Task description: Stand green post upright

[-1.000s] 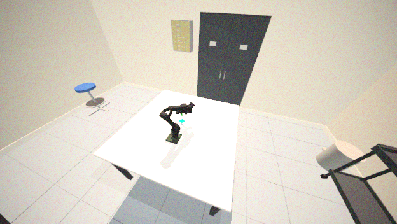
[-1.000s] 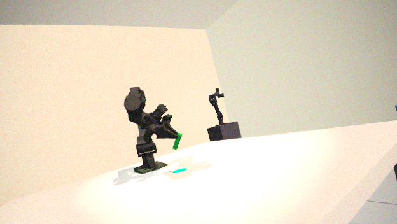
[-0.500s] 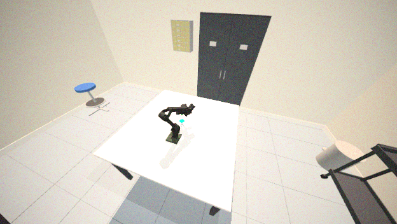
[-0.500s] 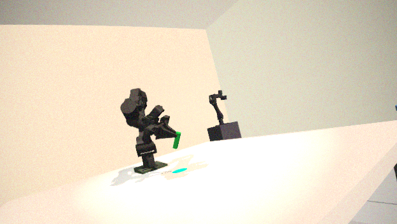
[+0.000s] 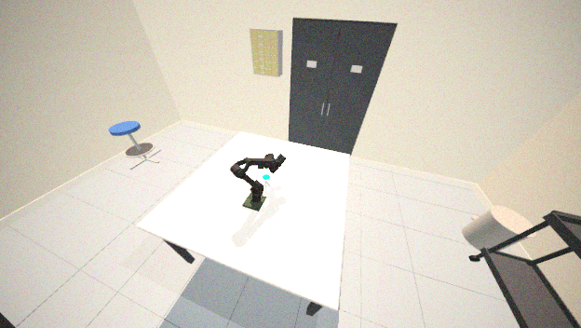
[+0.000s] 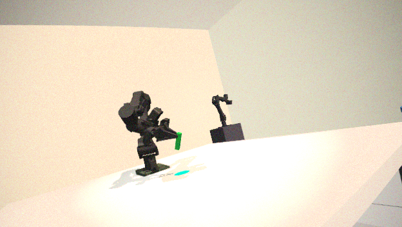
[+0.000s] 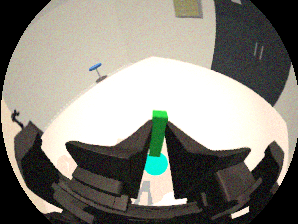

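My gripper (image 6: 176, 135) (image 7: 158, 123) is shut on the green post (image 6: 178, 142) (image 7: 158, 134), near its upper end. The post hangs close to upright, with a slight lean in the exterior view, and its lower end is well above the table. The cyan circle (image 5: 266, 177) (image 6: 181, 173) (image 7: 155, 164) lies flat on the table below. In the wrist view the post's lower end overlaps the far edge of the circle. The post cannot be made out in the top view.
The white table (image 5: 307, 224) (image 6: 258, 180) bears the arm's base plate (image 5: 254, 203) (image 6: 143, 173), close beside the circle. A second dark arm (image 6: 221, 111) on a dark box (image 6: 234, 132) shows beyond the table. A blue stool (image 5: 125, 128) and dark cabinet (image 5: 312, 93) stand away from the arm.
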